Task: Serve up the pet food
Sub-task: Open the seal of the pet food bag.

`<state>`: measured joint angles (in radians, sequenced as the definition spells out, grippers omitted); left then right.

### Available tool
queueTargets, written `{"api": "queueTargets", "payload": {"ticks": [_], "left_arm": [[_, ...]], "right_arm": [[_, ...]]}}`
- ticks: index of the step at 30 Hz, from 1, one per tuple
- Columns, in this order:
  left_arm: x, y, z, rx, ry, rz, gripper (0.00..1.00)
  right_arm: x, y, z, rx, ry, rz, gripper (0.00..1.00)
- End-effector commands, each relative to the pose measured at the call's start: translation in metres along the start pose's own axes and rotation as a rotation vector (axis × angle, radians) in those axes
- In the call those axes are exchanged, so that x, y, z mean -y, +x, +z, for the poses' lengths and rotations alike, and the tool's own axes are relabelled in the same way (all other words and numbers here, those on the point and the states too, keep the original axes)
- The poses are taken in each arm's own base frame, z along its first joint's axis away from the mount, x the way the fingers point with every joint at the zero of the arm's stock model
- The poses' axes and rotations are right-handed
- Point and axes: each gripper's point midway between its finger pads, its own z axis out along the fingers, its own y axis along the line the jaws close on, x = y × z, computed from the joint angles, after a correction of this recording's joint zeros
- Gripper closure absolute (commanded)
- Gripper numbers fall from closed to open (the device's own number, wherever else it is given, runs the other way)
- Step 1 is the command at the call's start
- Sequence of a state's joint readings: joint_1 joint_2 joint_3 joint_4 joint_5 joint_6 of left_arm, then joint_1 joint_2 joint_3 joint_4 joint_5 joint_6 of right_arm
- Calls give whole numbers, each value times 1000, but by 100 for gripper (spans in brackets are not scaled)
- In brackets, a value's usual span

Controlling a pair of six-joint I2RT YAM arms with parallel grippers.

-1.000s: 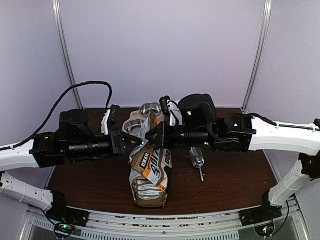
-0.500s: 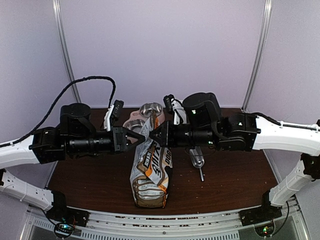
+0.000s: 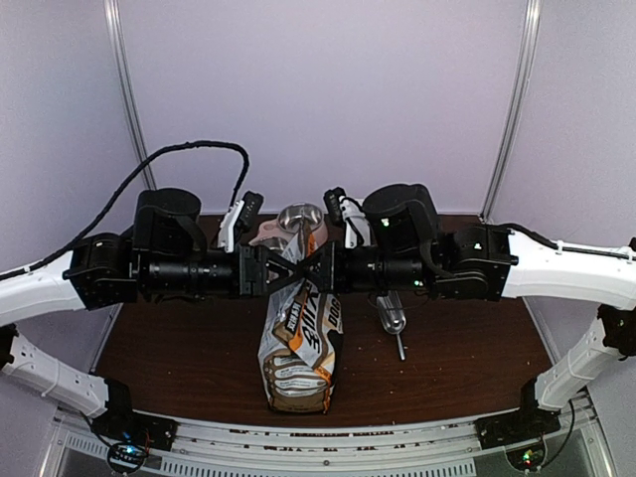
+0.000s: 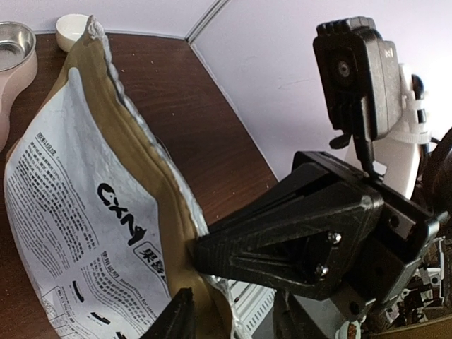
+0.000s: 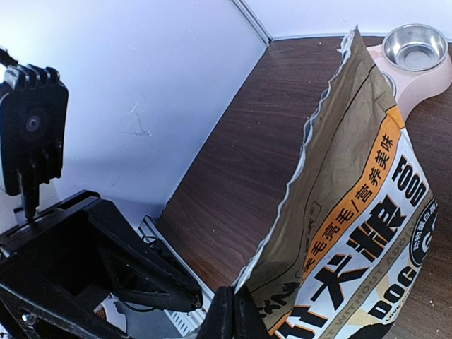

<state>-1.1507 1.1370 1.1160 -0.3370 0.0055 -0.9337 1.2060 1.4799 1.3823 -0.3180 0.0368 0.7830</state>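
From above, the bag of pet food (image 3: pixel 298 348) stands on the tabletop (image 3: pixel 179 348) between the arms, with the kibble itself hidden inside. The right fingers (image 3: pixel 318 266) are pinched on its upper edge. The left fingers (image 3: pixel 266 278) are spread apart just beside them.

In the left wrist view, one left finger (image 4: pixel 178 318) sits low against the bag's (image 4: pixel 78 205) white face, gripping nothing.

In the right wrist view, the right fingers (image 5: pixel 227 314) are pressed together on the silver-lined rim.
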Motion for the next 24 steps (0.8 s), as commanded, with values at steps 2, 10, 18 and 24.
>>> {"api": "queueTargets", "payload": {"ticks": [2,10,18,24], "left_arm": [[2,-1,-4,-51,-36,46,64],[1,6,-1,-109,-56,63,67],[-5,10,3,-135,-91,62,76],[-9,12,3,-142,-109,55,82]], "right_arm": [[9,9,-1,-37,32,-32,100],[9,8,-3,-32,33,-38,100],[9,8,-4,-34,33,-44,100],[8,8,-4,-33,32,-50,100]]}}
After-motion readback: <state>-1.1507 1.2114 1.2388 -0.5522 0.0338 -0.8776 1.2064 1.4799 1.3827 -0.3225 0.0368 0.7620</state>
